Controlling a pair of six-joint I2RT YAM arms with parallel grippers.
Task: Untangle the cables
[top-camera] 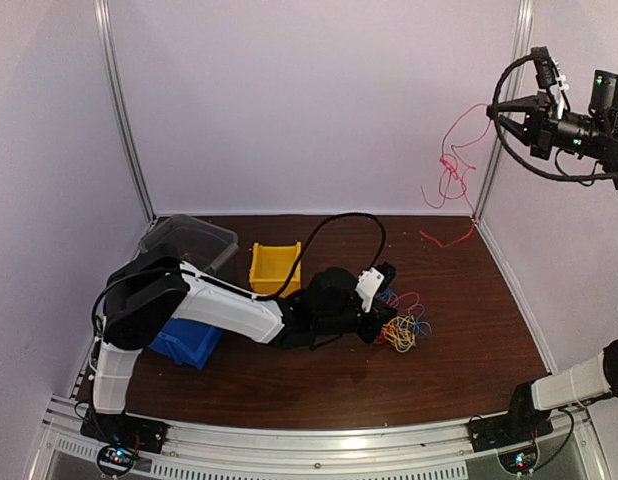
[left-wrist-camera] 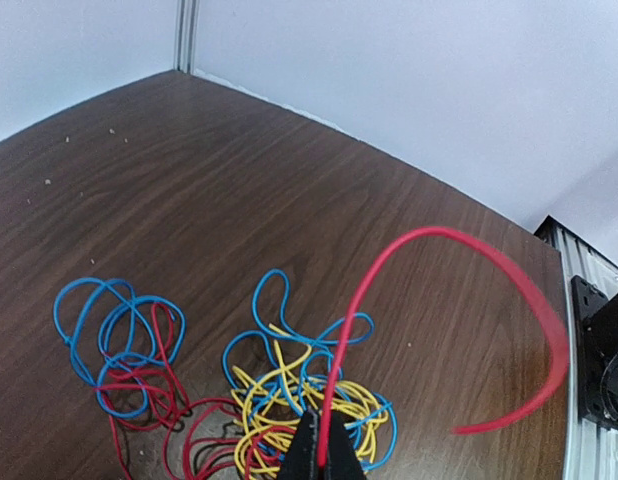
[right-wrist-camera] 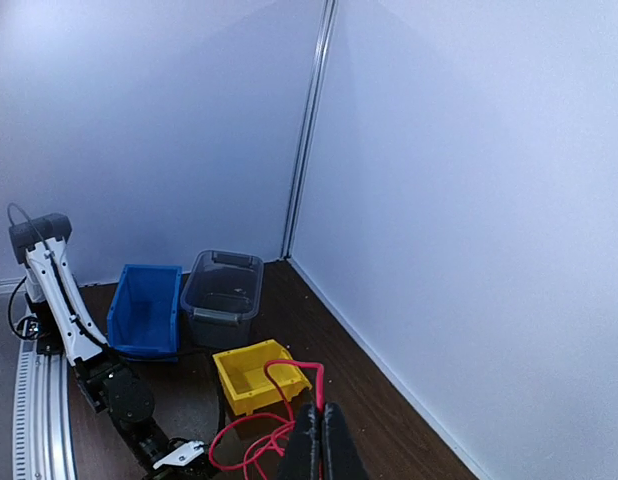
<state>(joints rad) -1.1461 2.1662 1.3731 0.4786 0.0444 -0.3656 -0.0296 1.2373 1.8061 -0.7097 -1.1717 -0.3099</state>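
Left end effector (left-wrist-camera: 324,452) clamps thin red wire (left-wrist-camera: 389,252) over tangled coloured cables (left-wrist-camera: 279,395); right end effector (top-camera: 509,115) clamps second red strand (top-camera: 451,170) high, apart.

Pale, seemingly lilac-tinted walls (top-camera: 319,100) with metal corner posts (top-camera: 124,110) enclose a dark wood-grain tabletop (top-camera: 469,340)

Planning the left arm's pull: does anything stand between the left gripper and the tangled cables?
Nothing visible does: the left gripper is shut on a red cable, directly over the tangled cables.
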